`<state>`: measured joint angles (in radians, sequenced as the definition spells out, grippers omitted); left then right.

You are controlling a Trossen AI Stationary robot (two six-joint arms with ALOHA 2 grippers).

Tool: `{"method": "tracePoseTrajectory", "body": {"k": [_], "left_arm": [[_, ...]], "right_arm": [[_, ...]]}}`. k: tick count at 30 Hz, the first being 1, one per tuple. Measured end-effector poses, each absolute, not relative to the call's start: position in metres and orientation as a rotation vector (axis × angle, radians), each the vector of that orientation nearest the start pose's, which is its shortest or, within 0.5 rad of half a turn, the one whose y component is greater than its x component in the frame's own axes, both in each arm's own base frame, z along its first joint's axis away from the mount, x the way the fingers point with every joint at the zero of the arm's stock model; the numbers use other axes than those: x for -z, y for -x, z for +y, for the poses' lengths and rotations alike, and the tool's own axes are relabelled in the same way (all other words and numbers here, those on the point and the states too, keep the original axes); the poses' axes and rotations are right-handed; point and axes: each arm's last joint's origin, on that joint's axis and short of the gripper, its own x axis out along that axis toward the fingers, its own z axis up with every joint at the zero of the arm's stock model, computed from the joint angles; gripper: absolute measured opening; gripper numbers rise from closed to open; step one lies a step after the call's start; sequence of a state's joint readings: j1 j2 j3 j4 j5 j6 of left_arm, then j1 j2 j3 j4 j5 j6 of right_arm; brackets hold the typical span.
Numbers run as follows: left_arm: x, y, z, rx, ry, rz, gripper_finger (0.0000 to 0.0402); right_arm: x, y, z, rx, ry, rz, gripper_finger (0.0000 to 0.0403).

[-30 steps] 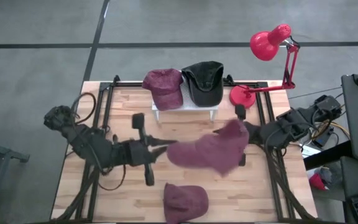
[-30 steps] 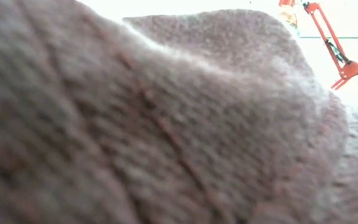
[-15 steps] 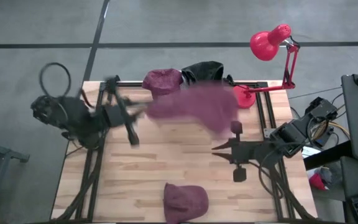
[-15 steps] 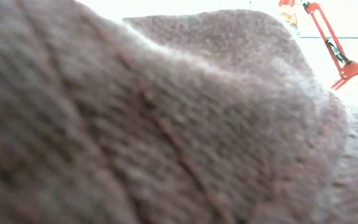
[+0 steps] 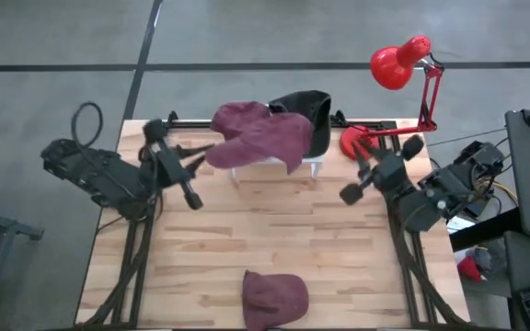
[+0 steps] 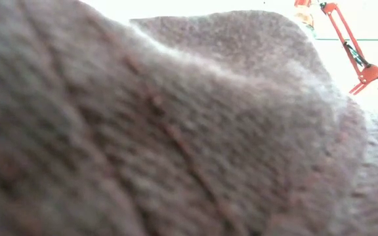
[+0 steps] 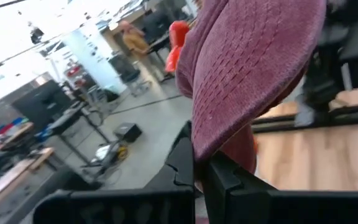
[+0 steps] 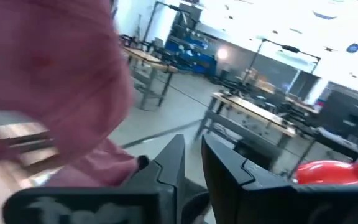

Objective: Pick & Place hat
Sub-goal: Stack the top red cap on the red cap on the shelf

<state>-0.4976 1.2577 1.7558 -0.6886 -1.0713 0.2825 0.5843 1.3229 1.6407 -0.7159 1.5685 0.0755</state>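
Observation:
The maroon hat (image 5: 263,135) hangs in the air above the white stand (image 5: 318,166) at the table's far edge, partly covering another maroon hat (image 5: 233,114) and the black hat (image 5: 309,112). My left gripper (image 5: 208,152) is at the hat's left end and shut on it; in the left wrist view the hat (image 7: 247,68) fills the space just past the fingers. My right gripper (image 5: 368,165) hangs near the right edge, slightly open and holding nothing (image 8: 191,155). A third maroon hat (image 5: 274,294) sits at the near edge and blocks the low view (image 6: 176,131). My left gripper pinches the maroon hat's left edge (image 7: 197,146) between its two fingers, coming roughly level from the table's left. The rest of the hat spreads away from the fingers over the stand and the hats on it; whether one layer or several, I cannot tell.
A red desk lamp (image 5: 398,64) stands at the far right corner with its base (image 5: 359,142) on the table, close to my right gripper. Bare wooden tabletop (image 5: 265,230) lies between the stand and the near hat. Black frame rails (image 5: 141,230) run along both sides.
My left gripper swung from the table's middle toward the far left, carrying the maroon hat with it. The hat went from mid-table to in the air above the stand. My right gripper drew back toward the right and far edges.

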Motion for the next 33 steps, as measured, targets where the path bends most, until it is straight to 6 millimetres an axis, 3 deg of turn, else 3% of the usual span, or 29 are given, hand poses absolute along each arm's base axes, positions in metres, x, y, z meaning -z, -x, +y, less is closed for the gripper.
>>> {"method": "tracePoseTrajectory", "body": {"k": [5, 10, 15, 19, 23, 28, 33], "left_arm": [[-0.490, -0.218, -0.092, -0.451, -0.386, 0.134, 0.0005], [-0.479, -0.234, -0.102, -0.392, -0.382, 0.036, 0.0005], [-0.468, -0.249, -0.102, -0.542, -0.394, 0.027, 0.0005], [-0.463, -0.266, -0.105, -0.649, -0.467, 0.056, 0.0005], [-0.454, -0.287, -0.112, -0.689, -0.566, 0.127, 0.0005], [-0.447, -0.302, -0.121, -0.695, -0.599, 0.155, 0.0005], [-0.447, -0.303, -0.127, -0.675, -0.594, 0.146, 0.0005]], "right_arm": [[-0.482, -0.216, 0.082, 1.074, 0.301, 0.180, 0.0052], [-0.483, -0.234, 0.069, 1.154, 0.308, 0.203, 0.0052], [-0.483, -0.260, 0.077, 1.158, 0.367, 0.245, 0.0052], [-0.482, -0.285, 0.086, 1.148, 0.463, 0.309, 0.0052], [-0.489, -0.299, 0.086, 1.137, 0.510, 0.336, 0.0052], [-0.500, -0.303, 0.075, 1.167, 0.523, 0.355, 0.0052], [-0.515, -0.295, 0.059, 1.204, 0.502, 0.350, 0.0052]]}}
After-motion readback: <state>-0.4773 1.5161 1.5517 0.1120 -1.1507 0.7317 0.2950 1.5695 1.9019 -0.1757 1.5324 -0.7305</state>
